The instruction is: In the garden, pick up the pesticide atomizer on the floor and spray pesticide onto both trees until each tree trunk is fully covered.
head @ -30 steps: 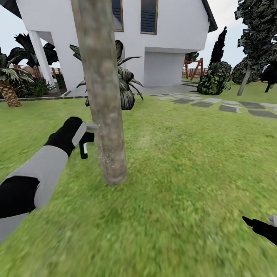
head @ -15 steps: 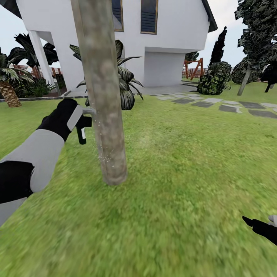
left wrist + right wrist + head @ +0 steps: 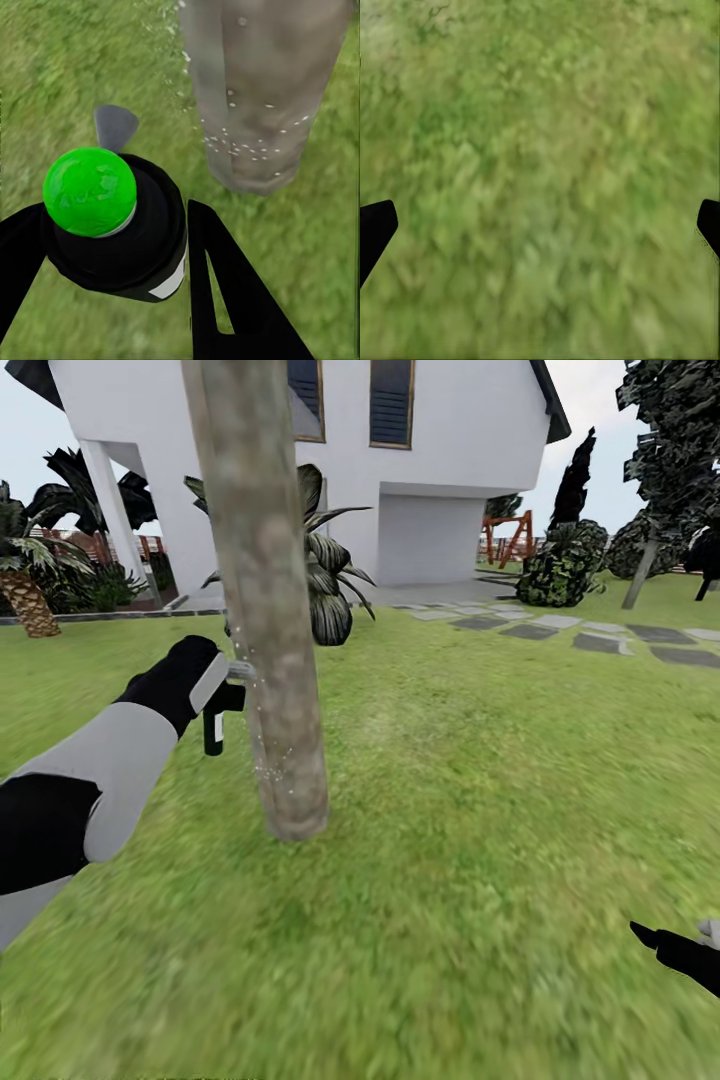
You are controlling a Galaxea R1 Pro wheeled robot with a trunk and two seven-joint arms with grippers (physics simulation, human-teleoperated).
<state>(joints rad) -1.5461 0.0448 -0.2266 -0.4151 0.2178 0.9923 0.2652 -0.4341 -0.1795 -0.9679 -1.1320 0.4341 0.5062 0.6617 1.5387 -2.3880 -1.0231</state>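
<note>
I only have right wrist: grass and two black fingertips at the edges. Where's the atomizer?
Observer: In the left gripper, shut on the pesticide atomizer, nozzle beside the tree trunk.
Operator: Any pesticide landing?
Observer: Yes, whitish speckles dot the trunk's lower part in left wrist view.
Operator: My right gripper?
Observer: Right gripper is low over the lawn, open, holding nothing.
</note>
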